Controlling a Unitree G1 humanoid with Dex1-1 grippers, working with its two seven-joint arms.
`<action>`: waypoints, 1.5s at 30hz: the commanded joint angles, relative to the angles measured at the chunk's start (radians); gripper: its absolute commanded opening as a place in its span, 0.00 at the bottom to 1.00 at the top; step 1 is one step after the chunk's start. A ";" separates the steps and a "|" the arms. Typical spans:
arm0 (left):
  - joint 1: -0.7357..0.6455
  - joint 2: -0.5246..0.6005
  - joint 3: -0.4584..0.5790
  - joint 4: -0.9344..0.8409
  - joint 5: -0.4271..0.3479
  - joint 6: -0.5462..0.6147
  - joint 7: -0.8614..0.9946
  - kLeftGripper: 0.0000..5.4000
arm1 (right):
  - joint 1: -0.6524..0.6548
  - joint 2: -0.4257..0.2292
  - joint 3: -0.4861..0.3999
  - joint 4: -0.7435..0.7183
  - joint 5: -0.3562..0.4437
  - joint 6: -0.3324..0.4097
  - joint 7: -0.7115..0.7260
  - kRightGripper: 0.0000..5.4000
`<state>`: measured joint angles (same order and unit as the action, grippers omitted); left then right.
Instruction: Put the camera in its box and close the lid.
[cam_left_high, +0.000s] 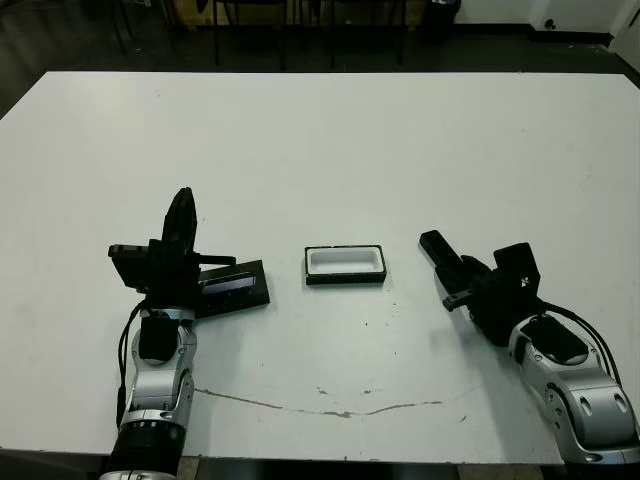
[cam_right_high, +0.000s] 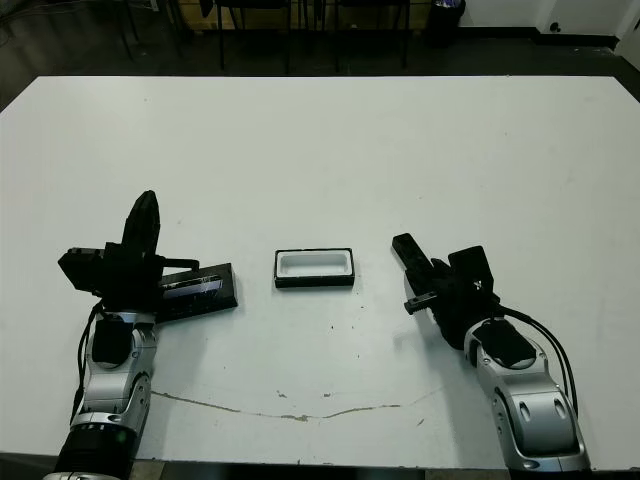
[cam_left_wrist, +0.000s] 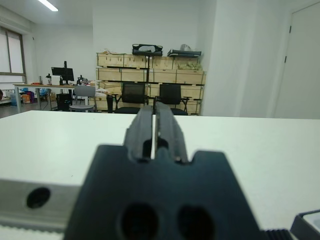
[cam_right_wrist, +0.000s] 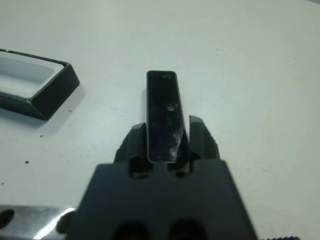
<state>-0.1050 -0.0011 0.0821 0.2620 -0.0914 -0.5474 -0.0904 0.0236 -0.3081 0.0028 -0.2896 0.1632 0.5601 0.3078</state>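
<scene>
Lid (cam_left_high: 234, 288) left of box (cam_left_high: 345, 265), camera (cam_right_wrist: 165, 115) right

A large white table (cam_left_high: 320, 150) has a thin crack line (cam_left_high: 330, 408) near its front edge. Beyond it stand black chairs (cam_left_wrist: 132, 96), stacked wooden crates (cam_left_wrist: 150, 69) along a white wall, a desk with a monitor (cam_left_wrist: 62, 74), and a ceiling light (cam_left_wrist: 48, 5).
</scene>
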 joint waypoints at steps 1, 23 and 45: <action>0.031 0.004 0.001 0.026 0.004 0.015 0.001 0.00 | 0.013 -0.017 0.001 0.013 0.008 0.021 0.025 0.13; 0.035 -0.007 -0.005 0.024 0.017 0.002 0.013 0.00 | -0.650 -0.250 0.016 0.541 0.125 -0.259 0.676 0.13; 0.052 -0.016 -0.016 -0.004 0.016 0.033 0.022 0.00 | -0.939 -0.209 0.333 0.754 -0.069 -0.339 1.112 0.13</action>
<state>-0.0907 -0.0133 0.0675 0.2294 -0.0770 -0.5354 -0.0697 -0.9167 -0.5205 0.3269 0.4747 0.1021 0.2092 1.4066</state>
